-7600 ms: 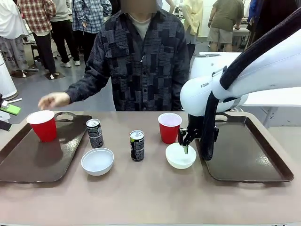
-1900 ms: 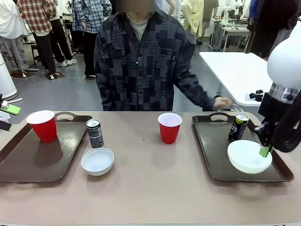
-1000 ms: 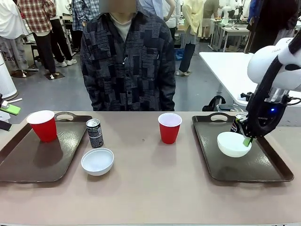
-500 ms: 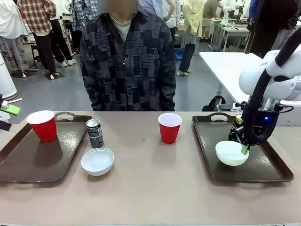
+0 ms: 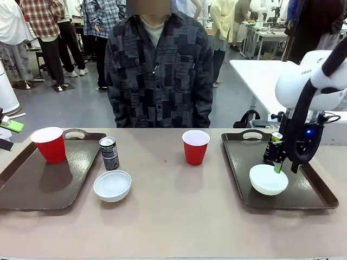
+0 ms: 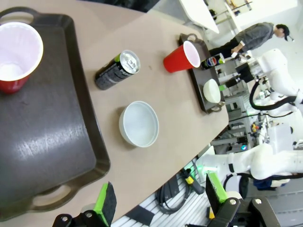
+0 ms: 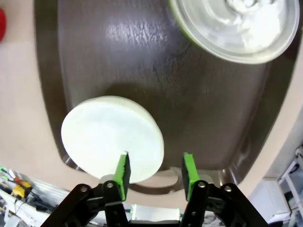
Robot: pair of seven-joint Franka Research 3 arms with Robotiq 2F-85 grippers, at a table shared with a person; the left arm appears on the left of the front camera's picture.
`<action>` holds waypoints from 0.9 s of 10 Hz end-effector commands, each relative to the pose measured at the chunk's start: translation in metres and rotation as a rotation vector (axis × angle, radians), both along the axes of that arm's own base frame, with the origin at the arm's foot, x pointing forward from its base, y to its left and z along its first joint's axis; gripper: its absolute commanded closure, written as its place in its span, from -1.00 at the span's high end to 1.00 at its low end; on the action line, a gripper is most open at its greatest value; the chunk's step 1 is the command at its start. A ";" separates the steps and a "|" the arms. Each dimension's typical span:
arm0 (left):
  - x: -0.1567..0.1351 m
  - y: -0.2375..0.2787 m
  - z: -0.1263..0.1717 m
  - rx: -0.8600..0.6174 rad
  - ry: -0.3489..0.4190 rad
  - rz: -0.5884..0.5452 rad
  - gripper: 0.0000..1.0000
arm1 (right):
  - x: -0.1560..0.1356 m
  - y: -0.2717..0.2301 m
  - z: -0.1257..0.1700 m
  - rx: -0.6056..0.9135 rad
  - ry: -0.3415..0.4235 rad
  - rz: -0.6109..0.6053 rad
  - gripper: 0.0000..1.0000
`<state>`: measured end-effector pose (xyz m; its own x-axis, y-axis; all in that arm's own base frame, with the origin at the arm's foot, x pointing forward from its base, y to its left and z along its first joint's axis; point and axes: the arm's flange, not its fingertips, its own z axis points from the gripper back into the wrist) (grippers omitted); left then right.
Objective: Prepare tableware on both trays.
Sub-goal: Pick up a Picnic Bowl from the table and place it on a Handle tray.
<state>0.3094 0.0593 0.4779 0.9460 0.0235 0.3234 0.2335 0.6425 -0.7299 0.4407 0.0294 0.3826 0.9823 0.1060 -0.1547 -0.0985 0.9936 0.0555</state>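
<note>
At the near edge of the counter (image 5: 173, 222), the left end effector (image 6: 158, 189) hangs high with its fingers spread wide, holding nothing. It looks down on the left tray (image 5: 32, 187).

The left bowl (image 5: 112, 185) sits on the counter, just right of that tray's near right corner and apart from the rim.

Across on the right, the right bowl (image 5: 268, 180) rests on the near half of the right tray (image 5: 244, 162). The right end effector (image 7: 155, 158) hovers over the bowl's right rim with its fingers partly spread. In the right wrist view one green pad (image 7: 123, 170) overlaps the bowl's edge, while bare tray shows between the bowl and the other pad, so it grips nothing.

Farther back, the right can (image 5: 269, 150) stands upright on the right tray just beyond the bowl, partly hidden behind the right arm.

The left can (image 5: 109, 153) stands upright on the counter, just beside the left tray's right rim toward its far end. The middle cup (image 5: 195, 147) stands upright on the counter between the trays, nearer the right one. The left cup (image 5: 49, 143) stands upright in the far left corner of the left tray, beside the handle cut-out.

A person (image 5: 157, 70) stands at the far side of the counter.
</note>
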 end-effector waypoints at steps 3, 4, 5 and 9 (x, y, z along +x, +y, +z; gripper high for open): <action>0.001 -0.001 0.001 -0.017 0.000 -0.003 1.00 | -0.047 0.011 0.063 -0.039 -0.013 0.040 0.60; 0.001 -0.001 0.001 -0.017 0.000 -0.003 1.00 | -0.054 0.012 0.078 -0.024 -0.025 0.045 0.79; 0.001 -0.001 0.001 -0.017 0.000 -0.003 1.00 | -0.061 0.013 0.092 -0.023 -0.055 0.035 1.00; 0.001 -0.001 0.001 -0.017 0.000 -0.003 1.00 | -0.056 0.012 0.087 -0.016 -0.036 0.043 1.00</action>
